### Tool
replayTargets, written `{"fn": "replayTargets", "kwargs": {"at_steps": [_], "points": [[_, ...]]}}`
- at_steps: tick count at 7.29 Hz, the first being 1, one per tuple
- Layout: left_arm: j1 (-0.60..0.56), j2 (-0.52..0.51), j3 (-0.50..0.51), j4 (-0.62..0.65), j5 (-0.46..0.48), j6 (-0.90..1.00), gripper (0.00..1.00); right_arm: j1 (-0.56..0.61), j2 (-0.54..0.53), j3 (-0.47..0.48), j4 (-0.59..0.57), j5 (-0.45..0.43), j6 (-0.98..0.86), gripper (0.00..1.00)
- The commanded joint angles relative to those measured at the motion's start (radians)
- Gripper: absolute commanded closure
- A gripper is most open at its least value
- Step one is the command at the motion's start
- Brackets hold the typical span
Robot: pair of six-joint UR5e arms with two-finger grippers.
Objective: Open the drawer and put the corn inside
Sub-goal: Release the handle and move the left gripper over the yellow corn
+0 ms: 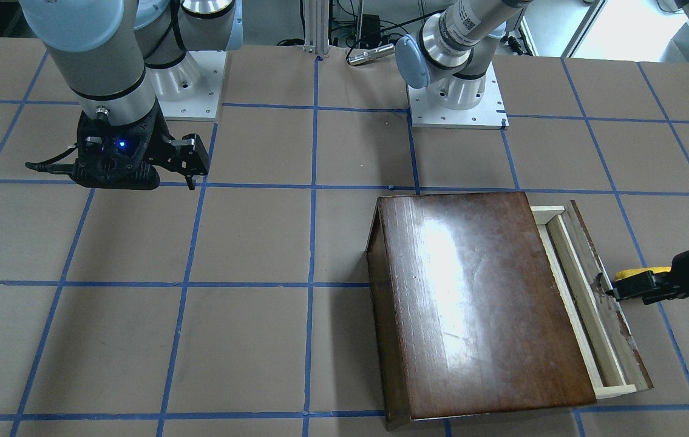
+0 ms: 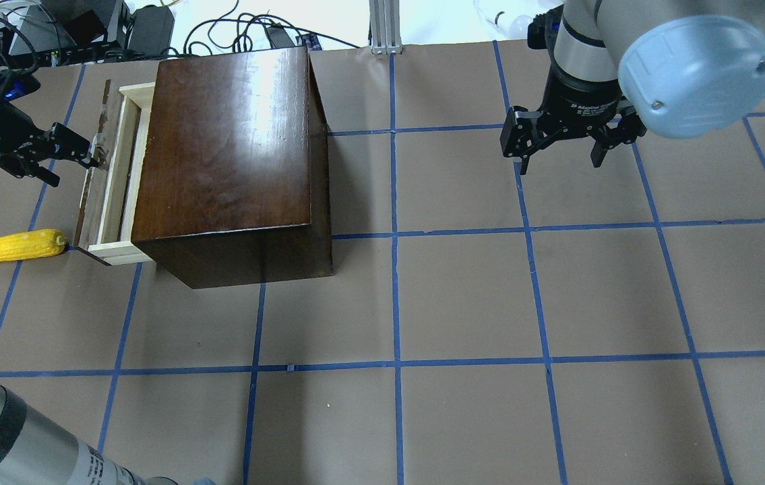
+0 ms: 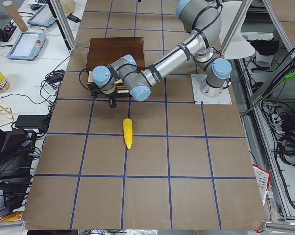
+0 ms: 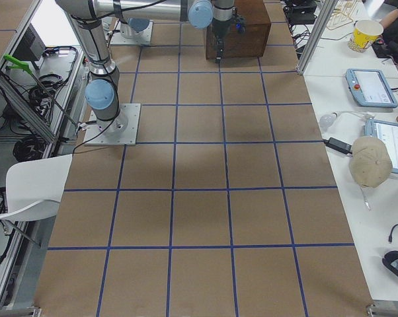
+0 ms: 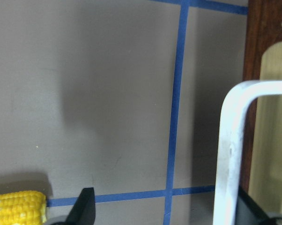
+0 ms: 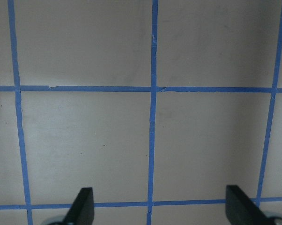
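The glossy dark brown box (image 2: 227,148) stands at the table's far left. Its drawer (image 2: 112,182) is pulled partly out, showing the pale-wood tray and dark front panel (image 1: 608,303). My left gripper (image 2: 75,151) is open at the panel. The white metal handle (image 5: 232,145) sits between its fingers, close to the right finger (image 5: 248,208). The yellow corn (image 2: 16,245) lies on the table beside the drawer's near corner. It also shows in the left wrist view (image 5: 17,206) and the left exterior view (image 3: 129,133). My right gripper (image 2: 561,162) is open and empty, hovering far off.
The table is brown with blue tape grid lines (image 2: 395,236). The arm bases (image 1: 456,103) stand at the robot's side. Cables and gear (image 2: 106,30) lie beyond the far edge behind the box.
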Motion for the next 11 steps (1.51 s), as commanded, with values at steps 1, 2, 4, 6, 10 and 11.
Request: {"fn": "replayTargets", "kwargs": {"at_steps": [1, 2, 4, 6, 10, 11], "points": [[0.002, 0.000, 0.006, -0.001, 0.001, 0.001, 0.00, 0.000, 0.001, 0.000, 0.001, 0.000, 0.000, 0.00], [0.002, 0.000, 0.006, -0.001, 0.001, 0.001, 0.00, 0.000, 0.001, 0.000, -0.001, 0.000, 0.000, 0.00], [0.002, 0.004, 0.012, -0.001, 0.009, 0.001, 0.00, 0.000, 0.000, 0.000, 0.001, 0.000, 0.000, 0.00], [0.000, 0.035, 0.049, -0.044, 0.076, 0.017, 0.00, 0.000, 0.000, 0.000, 0.001, 0.000, 0.000, 0.00], [0.003, 0.084, 0.034, -0.064, 0.346, 0.354, 0.00, 0.000, 0.001, 0.000, -0.001, 0.000, 0.000, 0.00], [0.017, 0.086, 0.023, -0.064, 0.348, 0.428, 0.00, 0.000, 0.001, -0.001, -0.001, 0.000, 0.000, 0.00]]}}
